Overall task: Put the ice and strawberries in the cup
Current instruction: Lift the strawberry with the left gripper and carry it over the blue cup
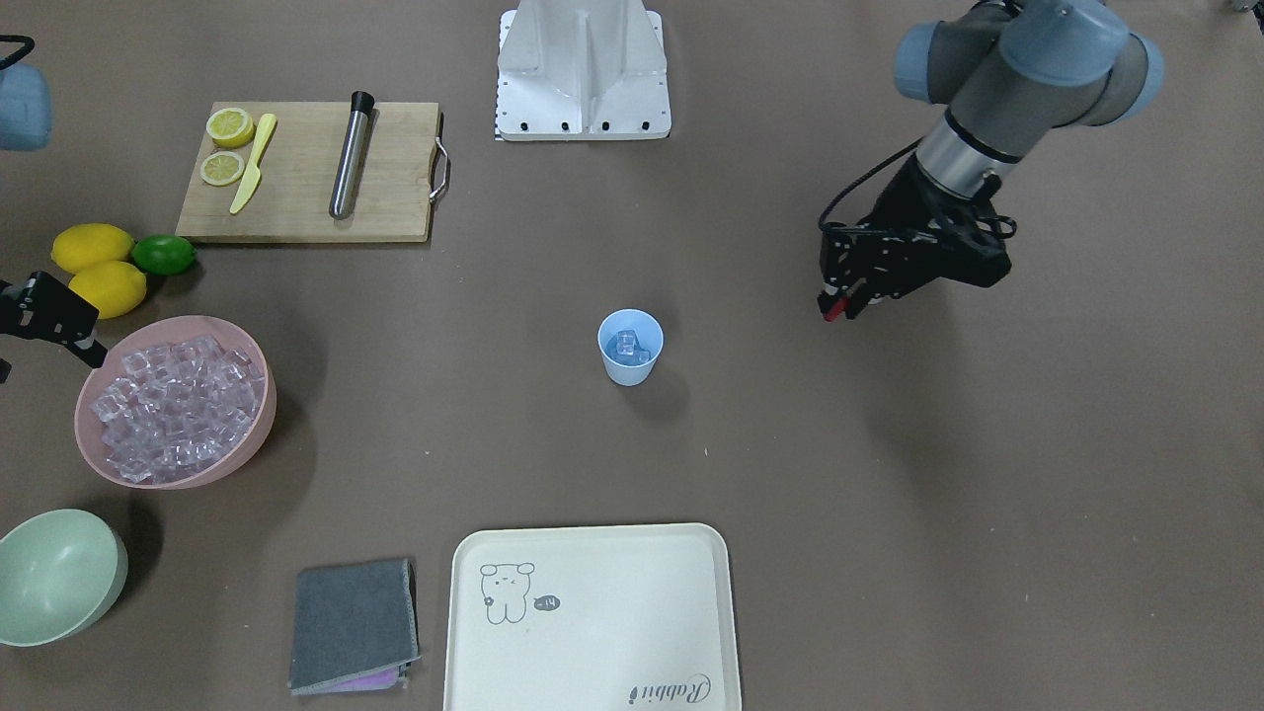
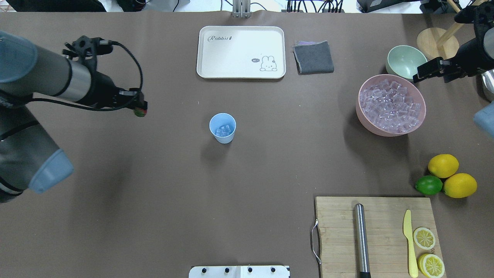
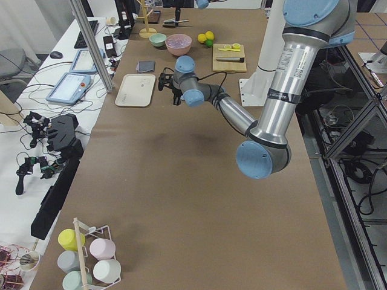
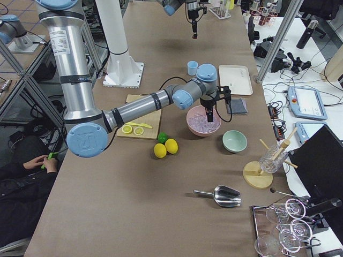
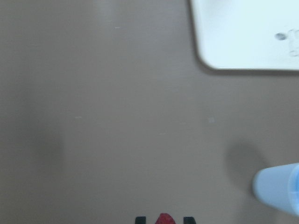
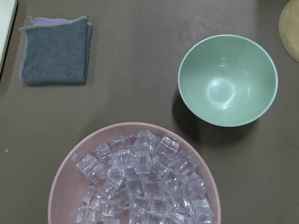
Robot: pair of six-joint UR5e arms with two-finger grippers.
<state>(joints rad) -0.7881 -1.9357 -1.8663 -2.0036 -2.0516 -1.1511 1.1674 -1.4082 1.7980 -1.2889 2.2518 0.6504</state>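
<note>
Above table (image 1: 889,494), left end effector (image 1: 837,304) around strawberry (image 2: 139,112)

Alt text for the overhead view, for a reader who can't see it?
The left gripper holds a strawberry above the table, left of a blue cup with ice in it. The right gripper hovers by a pink bowl of ice at the right.

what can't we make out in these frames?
strawberry: left wrist view, bottom edge cuts off most of it, in left claw.
ice in cup: overhead view, too small to count.
right claw: open or shut unclear; tips missing from its wrist view, tiny elsewhere.
</note>
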